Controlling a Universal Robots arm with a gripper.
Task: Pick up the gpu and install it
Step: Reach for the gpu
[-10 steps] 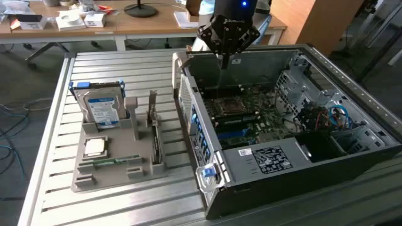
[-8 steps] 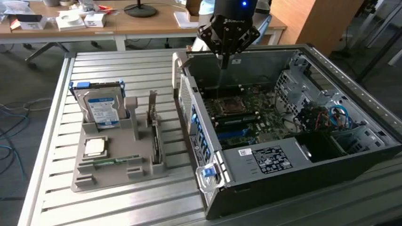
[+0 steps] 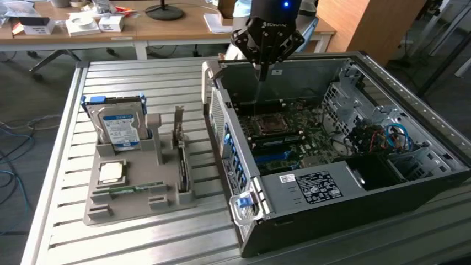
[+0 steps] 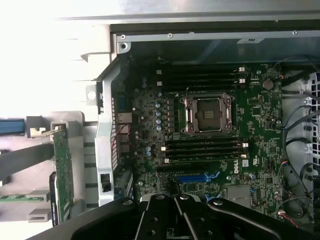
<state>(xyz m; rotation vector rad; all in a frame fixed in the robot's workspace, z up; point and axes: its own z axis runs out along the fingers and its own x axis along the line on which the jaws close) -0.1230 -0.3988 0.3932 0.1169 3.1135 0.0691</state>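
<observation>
The gpu (image 3: 182, 160) stands on edge in a slot of the grey holder (image 3: 140, 207) on the table, its silver bracket pointing up. In the wrist view the gpu (image 4: 63, 172) shows as a thin green board beside the case wall. My gripper (image 3: 259, 74) hangs over the back of the open computer case (image 3: 331, 185), above the motherboard (image 3: 294, 138) and well apart from the gpu. Its black fingers (image 4: 167, 210) are shut together with nothing between them, over the blue slot (image 4: 192, 177).
The holder also carries a hard drive (image 3: 118, 124) with a blue-white label, a CPU chip (image 3: 110, 172) and a RAM stick (image 3: 136, 189). The CPU socket (image 4: 209, 114) sits mid-board. Cables (image 3: 390, 135) lie at the case's right side. A desk (image 3: 147, 27) stands behind.
</observation>
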